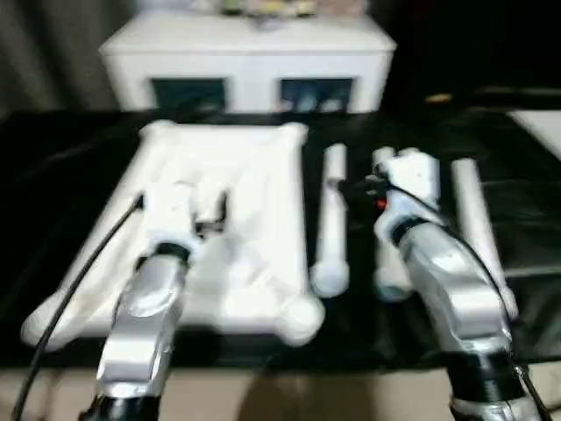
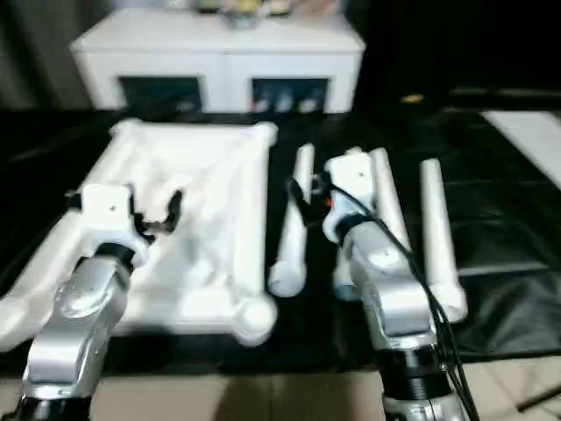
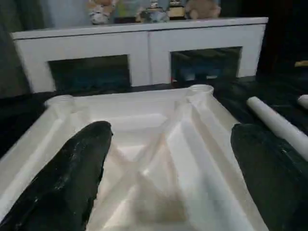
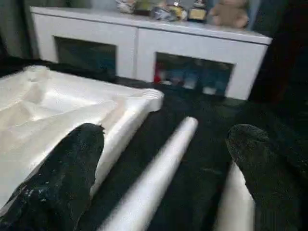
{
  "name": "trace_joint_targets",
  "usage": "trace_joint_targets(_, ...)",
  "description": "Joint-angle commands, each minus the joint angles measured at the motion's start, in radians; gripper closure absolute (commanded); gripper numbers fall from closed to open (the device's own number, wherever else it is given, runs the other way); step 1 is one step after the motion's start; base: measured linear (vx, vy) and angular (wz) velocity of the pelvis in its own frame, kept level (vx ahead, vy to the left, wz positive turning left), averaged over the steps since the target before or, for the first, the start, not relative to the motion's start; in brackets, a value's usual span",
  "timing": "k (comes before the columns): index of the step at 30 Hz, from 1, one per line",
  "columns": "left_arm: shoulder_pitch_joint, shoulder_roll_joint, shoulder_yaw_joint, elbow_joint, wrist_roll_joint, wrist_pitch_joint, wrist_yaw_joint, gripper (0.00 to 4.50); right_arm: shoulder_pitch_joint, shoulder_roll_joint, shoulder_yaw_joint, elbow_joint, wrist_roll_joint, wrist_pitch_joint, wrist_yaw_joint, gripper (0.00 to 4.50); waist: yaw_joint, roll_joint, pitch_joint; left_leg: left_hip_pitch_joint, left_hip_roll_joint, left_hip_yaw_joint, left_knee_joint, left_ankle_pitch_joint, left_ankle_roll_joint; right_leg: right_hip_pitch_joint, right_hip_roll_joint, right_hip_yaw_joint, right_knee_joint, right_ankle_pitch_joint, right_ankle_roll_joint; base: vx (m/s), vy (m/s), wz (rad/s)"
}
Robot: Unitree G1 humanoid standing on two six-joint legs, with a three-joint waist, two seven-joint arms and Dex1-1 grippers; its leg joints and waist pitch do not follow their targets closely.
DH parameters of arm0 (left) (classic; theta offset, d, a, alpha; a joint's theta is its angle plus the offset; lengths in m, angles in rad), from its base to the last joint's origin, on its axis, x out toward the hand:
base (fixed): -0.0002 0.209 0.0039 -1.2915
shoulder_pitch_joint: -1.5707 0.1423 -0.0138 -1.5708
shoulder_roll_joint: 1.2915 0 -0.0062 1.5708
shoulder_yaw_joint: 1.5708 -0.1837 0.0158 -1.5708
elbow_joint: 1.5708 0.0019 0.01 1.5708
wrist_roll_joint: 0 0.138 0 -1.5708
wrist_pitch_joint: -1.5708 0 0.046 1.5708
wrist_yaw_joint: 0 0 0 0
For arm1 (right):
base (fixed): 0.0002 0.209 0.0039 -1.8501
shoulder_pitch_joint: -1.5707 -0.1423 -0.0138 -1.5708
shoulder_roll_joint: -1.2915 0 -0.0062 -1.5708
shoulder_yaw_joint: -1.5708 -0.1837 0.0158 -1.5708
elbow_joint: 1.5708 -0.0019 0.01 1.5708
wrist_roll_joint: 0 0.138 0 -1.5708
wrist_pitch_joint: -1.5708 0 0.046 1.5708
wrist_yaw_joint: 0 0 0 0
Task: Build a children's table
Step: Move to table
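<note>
Head views are soft w/ motion, so edges of the top [image 1: 237,219] and legs are hard to make out. The top lies ribbed side up on a black sheet [image 2: 517,219], left of centre; its near left corner is partly behind the left forearm. Four legs lie loose on the sheet, right of the top: leg 1 [image 1: 331,219] just beside the top's right rim, leg 2 [image 2: 386,197] largely hidden by the right arm, leg 3 [image 1: 478,224] furthest right. The 4th leg is partly behind the right arm too.

Left gripper [image 3: 168,159] hovers over the top's ribs, jaws released, wide apart, nothing between them. Right gripper [image 4: 163,163] hangs over leg 1, jaws also spread, grasping nothing; contact w/ the leg can't be judged.

The sheet covers the work surface; a pale floor strip [image 1: 289,395] shows at the near edge. Behind stands a white cabinet [image 3: 144,43] w/ dark glass doors, small toys [image 4: 231,12] on it, cut off by the frame.
</note>
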Motion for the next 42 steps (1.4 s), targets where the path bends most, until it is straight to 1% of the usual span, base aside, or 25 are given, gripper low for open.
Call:
trace_joint_targets(1,0.002,0.002,-0.018,-0.028,0.008,0.003,-0.007,0.07,-0.015,-0.016,-0.002,0.018,0.000,-0.001,0.039,0.00,0.033,-0.049,-0.057,-0.061,-0.025,-0.006,0.026,-0.233,0.175,0.120,-0.135,0.144,-0.193,-0.093,-0.053,0.105,-0.112,-0.17)
trace_joint_targets(2,0.003,0.004,-0.018,-0.029,0.007,0.003,-0.009,0.07,-0.016,-0.016,-0.002,0.019,0.002,0.000,0.043,0.00,0.044,-0.044,-0.068,-0.115,-0.013,-0.035,0.074,-0.132,0.170,0.173,-0.176,0.168,-0.190,-0.112,-0.084,0.136,-0.102,0.01)
trace_joint_targets(3,0.005,0.009,-0.018,-0.034,0.004,0.002,-0.017,0.07,-0.017,-0.015,-0.001,0.022,0.006,0.002,0.055,0.00,0.057,-0.039,-0.074,-0.148,-0.011,-0.055,0.085,0.002,0.150,0.181,-0.155,0.149,-0.171,0.038,-0.117,0.078,-0.045,-0.03)
trace_joint_targets(4,0.010,0.021,-0.015,-0.043,0.002,0.002,-0.027,0.07,-0.017,-0.020,0.004,0.026,0.018,0.002,0.089,0.00,0.054,-0.035,-0.064,-0.160,-0.002,-0.065,0.057,0.109,0.126,0.171,-0.125,0.106,-0.155,0.236,-0.175,0.144,-0.069,-0.03)
trace_joint_targets(5,0.020,0.044,0.002,-0.064,-0.021,-0.018,-0.064,0.07,-0.018,-0.029,0.015,0.026,0.039,0.001,0.140,0.00,0.054,-0.035,-0.064,-0.160,-0.002,-0.065,0.057,0.109,0.126,0.171,-0.125,0.106,-0.155,0.236,-0.175,0.097,-0.032,-0.06)
trace_joint_targets(6,0.024,0.057,0.011,-0.076,-0.040,-0.018,-0.092,0.07,-0.020,-0.035,0.022,0.023,0.053,0.002,0.167,0.00,0.046,0.011,-0.071,-0.126,0.028,-0.072,-0.048,0.363,0.146,0.137,-0.036,0.008,-0.101,0.447,-0.193,0.097,-0.032,-0.06)
trace_joint_targets(7,0.032,0.085,0.016,-0.087,-0.060,-0.030,-0.140,0.07,-0.016,-0.045,0.032,0.014,0.070,-0.002,0.209,0.00,0.029,0.069,-0.075,-0.040,0.102,-0.127,-0.055,0.477,0.252,0.057,0.010,-0.020,-0.053,0.353,-0.114,0.056,0.005,-0.12)
trace_joint_targets(8,0.032,0.085,0.016,-0.087,-0.060,-0.030,-0.140,0.07,-0.016,-0.045,0.032,0.014,0.070,-0.002,0.209,0.00,0.002,0.064,-0.081,0.005,0.158,-0.182,-0.043,0.615,0.366,0.003,0.011,-0.005,-0.008,0.273,-0.085,0.081,0.017,-0.12)
trace_joint_targets(9,0.051,0.148,0.019,-0.112,-0.112,-0.041,-0.253,0.07,-0.004,-0.079,0.064,-0.010,0.096,-0.022,0.290,0.00,0.014,0.066,-0.088,0.049,0.194,-0.226,-0.012,0.945,0.443,-0.049,-0.043,0.057,-0.020,0.193,-0.046,0.081,0.017,-0.12)
trace_joint_targets(10,0.061,0.178,0.019,-0.125,-0.141,-0.043,-0.309,0.07,0.005,-0.104,0.083,-0.021,0.105,-0.037,0.337,0.00,0.022,0.041,-0.091,0.036,0.152,-0.213,-0.001,1.115,0.391,-0.052,-0.052,0.089,-0.045,0.284,0.011,0.039,0.058,-0.15)
trace_joint_targets(11,0.061,0.178,0.019,-0.125,-0.141,-0.043,-0.309,0.07,0.005,-0.104,0.083,-0.021,0.105,-0.037,0.337,0.00,0.025,0.023,-0.090,0.017,0.111,-0.192,0.005,1.070,0.354,-0.042,-0.051,0.098,-0.065,0.344,0.016,-0.058,0.103,-0.08)
trace_joint_targets(12,0.090,0.284,-0.010,-0.153,-0.199,0.005,-0.479,0.07,0.020,-0.143,0.097,-0.043,0.136,-0.036,0.417,0.00,0.054,0.026,-0.069,-0.057,0.022,-0.113,-0.008,0.749,0.249,-0.007,-0.044,0.080,-0.105,0.376,-0.050,-0.058,0.103,-0.08)
trace_joint_targets(13,0.099,0.323,-0.026,-0.158,-0.212,0.025,-0.537,0.07,0.024,-0.152,0.094,-0.049,0.149,-0.030,0.437,0.00,0.063,0.014,-0.070,-0.067,0.009,-0.090,-0.019,0.557,0.201,0.010,-0.043,0.078,-0.107,0.367,-0.072,-0.045,0.058,0.00)
trace_joint_targets(14,0.107,0.361,-0.043,-0.160,-0.220,0.038,-0.589,0.07,0.026,-0.159,0.089,-0.057,0.161,-0.022,0.457,0.00,0.071,0.025,-0.061,-0.077,0.023,-0.082,-0.054,0.240,0.122,0.027,-0.052,0.077,-0.112,0.260,-0.124,0.000,0.000,0.00)
trace_joint_targets(16,0.108,0.410,-0.068,-0.159,-0.234,0.065,-0.655,0.07,0.026,-0.171,0.079,-0.072,0.184,-0.008,0.499,0.00,0.062,0.038,-0.048,-0.057,0.047,-0.072,-0.100,-0.156,0.005,0.022,-0.029,0.065,-0.123,0.017,-0.189,-0.043,0.003,-0.04)
trace_joint_targets(17,0.108,0.410,-0.068,-0.159,-0.234,0.065,-0.655,0.07,0.026,-0.171,0.079,-0.072,0.184,-0.008,0.499,0.00,0.062,0.038,-0.048,-0.057,0.047,-0.072,-0.100,-0.156,0.005,0.022,-0.029,0.065,-0.123,0.017,-0.189,-0.099,0.010,-0.02)
trace_joint_targets(18,0.096,0.463,-0.101,-0.154,-0.261,0.111,-0.741,0.07,0.026,-0.196,0.074,-0.103,0.226,0.020,0.564,0.00,0.060,0.046,-0.041,-0.051,0.053,-0.066,-0.112,-0.292,-0.038,0.012,-0.028,0.070,-0.132,-0.096,-0.191,-0.099,0.010,-0.02)
trace_joint_targets(20,0.083,0.514,-0.130,-0.140,-0.262,0.122,-0.809,0.07,0.025,-0.232,0.084,-0.126,0.265,0.044,0.623,0.00,0.062,0.048,-0.027,-0.044,0.056,-0.062,-0.123,-0.409,-0.069,0.001,-0.033,0.075,-0.147,-0.262,-0.162,-0.087,0.007,-0.02)
trace_joint_targets(22,0.078,0.534,-0.140,-0.135,-0.262,0.129,-0.832,0.07,0.026,-0.254,0.096,-0.135,0.275,0.050,0.651,0.00,0.067,0.050,-0.016,-0.021,0.056,-0.066,-0.123,-0.535,-0.103,-0.015,-0.047,0.083,-0.175,-0.480,-0.115,-0.084,0.004,0.00)
trace_joint_targets(23,0.071,0.556,-0.150,-0.129,-0.269,0.138,-0.860,0.07,0.026,-0.277,0.110,-0.146,0.282,0.053,0.679,0.00,0.067,0.050,-0.016,-0.021,0.056,-0.066,-0.123,-0.535,-0.103,-0.015,-0.047,0.083,-0.175,-0.480,-0.115,-0.075,0.006,-0.06)
trace_joint_targets(24,0.062,0.574,-0.160,-0.119,-0.267,0.141,-0.880,0.07,0.028,-0.299,0.122,-0.155,0.286,0.058,0.706,0.00,0.067,0.055,-0.024,-0.026,0.057,-0.071,-0.132,-0.503,-0.103,-0.001,-0.048,0.081,-0.177,-0.459,-0.103,-0.075,0.006,-0.06)
trace_joint_targets(25,0.039,0.611,-0.188,-0.080,-0.235,0.135,-0.920,0.07,0.031,-0.343,0.149,-0.171,0.278,0.063,0.760,0.00,0.067,0.045,-0.029,-0.031,0.056,-0.066,-0.136,-0.448,-0.090,0.004,-0.043,0.081,-0.175,-0.394,-0.106,0.000,0.000,0.00)
trace_joint_targets(29,0.006,0.644,-0.204,-0.007,-0.194,0.113,-0.959,0.07,0.027,-0.380,0.169,-0.193,0.278,0.091,0.820,0.00,0.065,0.039,-0.031,-0.044,0.057,-0.055,-0.136,-0.338,-0.062,0.010,-0.044,0.083,-0.166,-0.308,-0.128,0.000,0.000,0.00)
trace_joint_targets(37,-0.042,0.700,-0.241,0.112,-0.176,0.139,-1.032,0.80,0.014,-0.437,0.217,-0.205,0.280,0.113,0.875,0.00,0.068,0.038,-0.035,-0.034,0.064,-0.044,-0.133,-0.324,-0.061,-0.001,-0.046,0.082,-0.167,-0.317,-0.140,0.000,0.000,0.00)
trace_joint_targets(42,-0.060,0.715,-0.261,0.181,-0.128,0.133,-1.041,1.13,0.014,-0.440,0.232,-0.203,0.264,0.121,0.885,0.00,0.071,0.036,-0.040,-0.033,0.066,-0.035,-0.129,-0.269,-0.047,-0.002,-0.038,0.082,-0.156,-0.185,-0.173,0.000,0.000,0.00)
